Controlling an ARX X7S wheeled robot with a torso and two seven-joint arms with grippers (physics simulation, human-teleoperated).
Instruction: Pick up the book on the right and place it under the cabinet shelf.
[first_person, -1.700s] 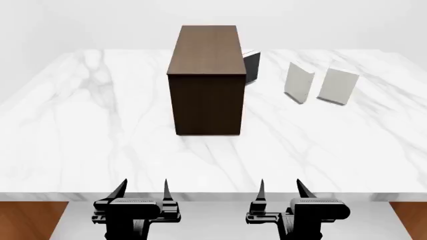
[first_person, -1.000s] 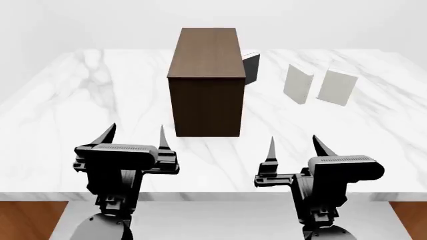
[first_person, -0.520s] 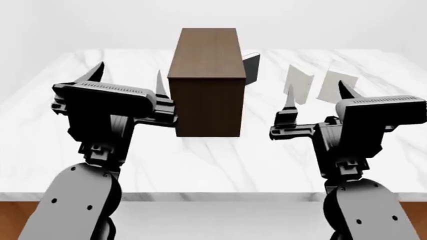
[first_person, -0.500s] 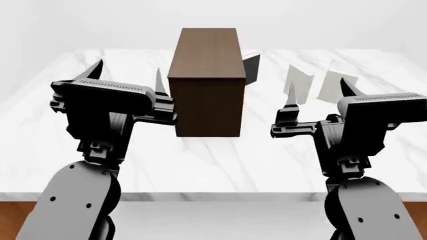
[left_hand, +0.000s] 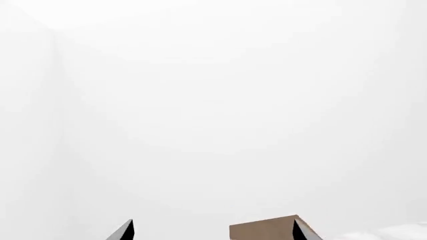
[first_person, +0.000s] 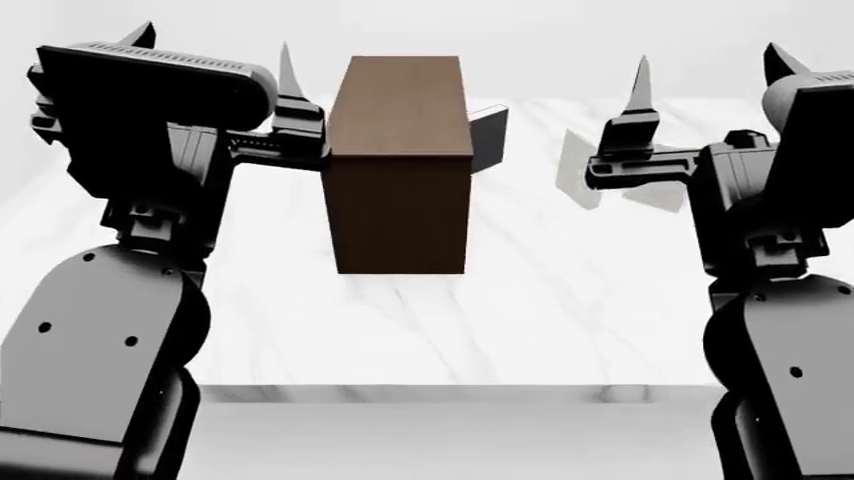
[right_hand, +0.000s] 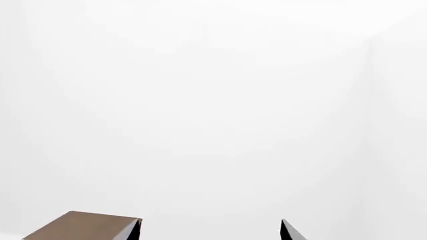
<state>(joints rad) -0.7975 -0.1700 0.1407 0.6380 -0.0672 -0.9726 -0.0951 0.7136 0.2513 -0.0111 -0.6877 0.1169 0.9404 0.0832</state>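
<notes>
The dark brown cabinet shelf (first_person: 398, 180) stands upright mid-table. The whitish-grey book (first_person: 663, 197) stands to its right at the back, mostly hidden behind my right gripper. My left gripper (first_person: 214, 48) is open and empty, raised high to the left of the cabinet's top. My right gripper (first_person: 710, 65) is open and empty, raised high to the right, in front of the books. In the left wrist view the left gripper (left_hand: 213, 231) shows only its tips, with the cabinet top (left_hand: 267, 231) between them. In the right wrist view the right gripper (right_hand: 211, 231) has the cabinet top (right_hand: 80, 226) off to one side.
A second whitish book (first_person: 577, 172) stands between the cabinet and the right book, partly hidden. A dark charcoal book (first_person: 489, 135) stands behind the cabinet's right side. The white marble table (first_person: 534, 300) has its front edge near me. Both wrist views face the blank white wall.
Both arms have risen from below the table's front edge to about the height of the cabinet's top. The right gripper now covers most of the right book. Both grippers stay open.
</notes>
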